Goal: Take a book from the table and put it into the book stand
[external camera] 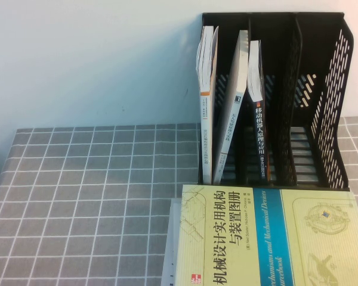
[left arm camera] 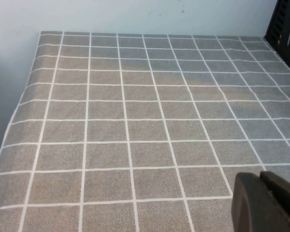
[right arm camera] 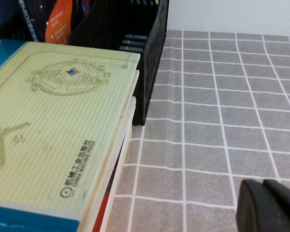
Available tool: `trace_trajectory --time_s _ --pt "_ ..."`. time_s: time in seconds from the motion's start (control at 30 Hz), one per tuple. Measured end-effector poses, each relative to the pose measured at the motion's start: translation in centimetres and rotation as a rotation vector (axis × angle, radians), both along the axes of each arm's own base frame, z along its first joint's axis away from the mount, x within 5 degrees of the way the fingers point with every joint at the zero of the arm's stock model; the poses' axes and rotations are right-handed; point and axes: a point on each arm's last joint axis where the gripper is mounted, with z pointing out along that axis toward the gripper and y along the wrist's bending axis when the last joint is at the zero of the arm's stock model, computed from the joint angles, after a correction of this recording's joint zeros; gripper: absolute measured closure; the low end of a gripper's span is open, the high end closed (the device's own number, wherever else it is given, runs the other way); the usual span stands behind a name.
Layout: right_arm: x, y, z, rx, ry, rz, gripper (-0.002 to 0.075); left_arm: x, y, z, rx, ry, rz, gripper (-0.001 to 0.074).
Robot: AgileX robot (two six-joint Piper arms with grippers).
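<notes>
Left hand and right hand hover low over the table, fingers' gap unclear

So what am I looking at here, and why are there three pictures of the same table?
These come from a two-armed robot meant to put a book into a stand. One picture is taken from a raised camera looking down; the other two come from small cameras on each arm's wrist.

From above you see the table under a grey checked cloth, and a black book stand at the back with three books already standing in its left slots. In front of it lies the big yellow-green book, flat, on top of other books.

The dark shape in the corner of the left wrist picture is the left hand, over bare cloth. The right hand shows the same way, beside the book. Neither arm shows in the overhead view, and neither hand holds anything.
</notes>
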Motion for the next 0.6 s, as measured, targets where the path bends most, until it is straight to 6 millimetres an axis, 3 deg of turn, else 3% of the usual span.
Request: trace_trajectory --time_s 0.33,0.6 --pt "0.0 0.0 0.0 0.001 0.0 0.0 0.0729 0.2 0.0 0.7 -0.05 -0.085 0.01 0.0738" --pt "0.4 -0.1 0.7 -0.02 -0.121 -0.003 0.0729 0.3 0.8 4.0 -0.382 -0.417 0.105 0.0738"
